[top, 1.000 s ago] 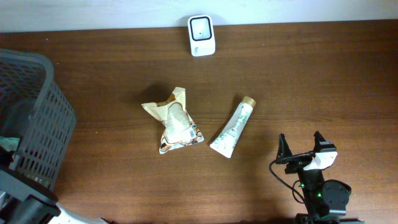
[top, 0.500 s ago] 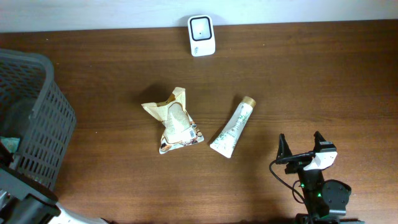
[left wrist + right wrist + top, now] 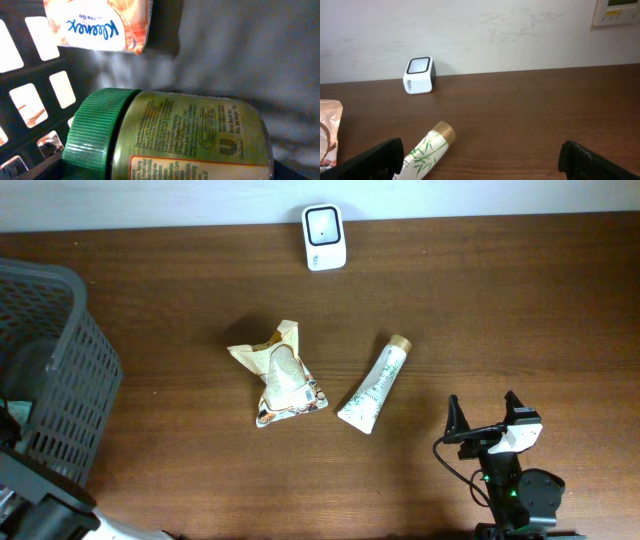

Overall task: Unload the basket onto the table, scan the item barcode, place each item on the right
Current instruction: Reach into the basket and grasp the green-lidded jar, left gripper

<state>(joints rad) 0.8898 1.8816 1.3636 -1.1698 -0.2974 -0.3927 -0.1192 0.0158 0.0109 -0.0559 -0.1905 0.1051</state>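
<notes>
Little has shifted on the desk (image 3: pixel 520 300) in the last second; the snack packet (image 3: pixel 280 377), the tube (image 3: pixel 373 386) and the scanner (image 3: pixel 323 237) lie just where they were, and my right gripper (image 3: pixel 482 408) has not stirred. The only change is at the left edge, where my left arm (image 3: pixel 45 505) reaches down into the basket (image 3: pixel 60 330): a small teal patch there has slipped almost out of sight. I judge that I am settling onto an item there, so the pick is under way and the scan not begun.

My left wrist view is filled by a jar (image 3: pixel 200 135) with a green ribbed lid (image 3: pixel 95 132), lying on its side on the basket floor, very close; I take it for the thing to scan. No barcode shows on the face turned to me. My left gripper's fingers do not show clearly, so I cannot tell whether they are apart or on the jar. My right gripper hangs near the near right corner, fingers wide apart and holding nothing.

A tissue pack (image 3: pixel 95 25) lies just beyond the jar, and the basket wall stands beside the lid, so the lift is tight. The scanner stands at the far edge, well apart from the basket; packet and tube lie mid-desk, near the straight path.
</notes>
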